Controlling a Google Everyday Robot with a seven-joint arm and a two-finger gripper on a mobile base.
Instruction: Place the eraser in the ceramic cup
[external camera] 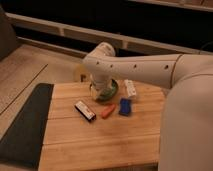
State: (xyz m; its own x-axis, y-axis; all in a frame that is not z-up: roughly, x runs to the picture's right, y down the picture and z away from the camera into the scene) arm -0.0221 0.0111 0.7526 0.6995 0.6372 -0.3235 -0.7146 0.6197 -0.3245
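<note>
eraser [85, 110] lies flat on wooden table [100, 145], claw [102, 89] over glossy cup [113, 93].

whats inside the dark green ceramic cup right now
The robot's tool sits over the round dark-green ceramic cup, covering most of its inside; only part of the rim and pale interior shows. Whether it holds anything is hidden. The black, white-topped rectangular eraser lies outside, on the wooden table.

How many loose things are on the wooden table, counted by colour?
Black and white: 1, the eraser
Orange: 1, the stick
Blue: 1, the block
White: 1, the small item
Dark green: 1, the ceramic cup
Total: 5
The gripper is above the ceramic cup.
</note>
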